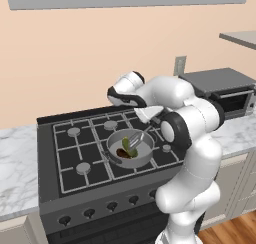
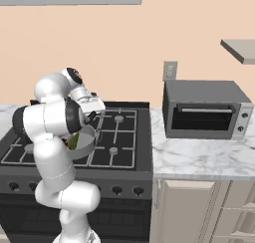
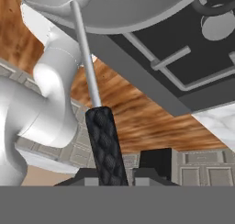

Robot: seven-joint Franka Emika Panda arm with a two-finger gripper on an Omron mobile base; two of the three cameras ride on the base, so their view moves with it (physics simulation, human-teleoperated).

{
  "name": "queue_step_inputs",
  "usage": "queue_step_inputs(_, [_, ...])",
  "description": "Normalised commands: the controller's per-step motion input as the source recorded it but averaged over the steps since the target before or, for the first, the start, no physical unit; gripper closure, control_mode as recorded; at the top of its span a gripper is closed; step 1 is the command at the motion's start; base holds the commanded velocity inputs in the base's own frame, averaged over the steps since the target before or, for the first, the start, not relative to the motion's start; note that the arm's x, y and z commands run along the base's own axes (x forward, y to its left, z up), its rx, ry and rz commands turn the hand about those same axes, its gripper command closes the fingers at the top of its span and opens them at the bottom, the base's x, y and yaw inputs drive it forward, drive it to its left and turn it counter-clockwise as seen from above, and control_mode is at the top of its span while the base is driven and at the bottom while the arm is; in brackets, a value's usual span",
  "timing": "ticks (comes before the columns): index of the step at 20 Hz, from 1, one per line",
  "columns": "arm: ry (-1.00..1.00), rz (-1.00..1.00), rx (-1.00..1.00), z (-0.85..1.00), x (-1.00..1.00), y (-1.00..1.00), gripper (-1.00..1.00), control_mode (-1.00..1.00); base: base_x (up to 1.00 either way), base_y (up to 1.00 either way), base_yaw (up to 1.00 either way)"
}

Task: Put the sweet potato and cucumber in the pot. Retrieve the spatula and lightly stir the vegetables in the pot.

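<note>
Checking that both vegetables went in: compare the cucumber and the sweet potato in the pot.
The cucumber is green; the sweet potato is dark brown. The cucumber is tilted, one end raised, while the sweet potato sits low on the bottom. The cucumber shows plainly; the sweet potato is partly hidden behind it. Both sit inside the pot on the stove.

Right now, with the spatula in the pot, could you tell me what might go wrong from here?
1. The gripper holds the spatula only at the end of its black handle, so it may twist or slip while stirring.
2. The pot is shallow with low walls; a firm stroke could push the cucumber or sweet potato over the rim.
3. Sideways pressure might slide the pot off its burner on the stove.
</note>
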Motion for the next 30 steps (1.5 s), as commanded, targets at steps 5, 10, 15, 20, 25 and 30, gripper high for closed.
queue_step_inputs(5, [-0.01, 0.16, 0.0, 0.39, -0.15, 0.23, 1.0, -1.0, 0.0, 0.0, 0.0])
queue_step_inputs(10, [-0.03, 0.16, -0.02, 0.0, -0.03, 0.32, 1.0, -1.0, 0.0, 0.0, 0.0])
queue_step_inputs(15, [-0.09, 0.09, -0.04, -0.14, 0.05, 0.32, 1.0, -1.0, 0.0, 0.0, 0.0])
queue_step_inputs(20, [-0.05, 0.05, -0.05, -0.46, 0.21, 0.32, 1.0, -1.0, 0.0, 0.0, 0.0])
queue_step_inputs(25, [-0.04, 0.02, -0.05, -0.38, 0.25, 0.13, 1.0, -1.0, 0.0, 0.0, 0.0])
queue_step_inputs(30, [-0.03, 0.02, -0.05, -0.23, 0.06, 0.0, 1.0, -1.0, 0.0, 0.0, 0.0])
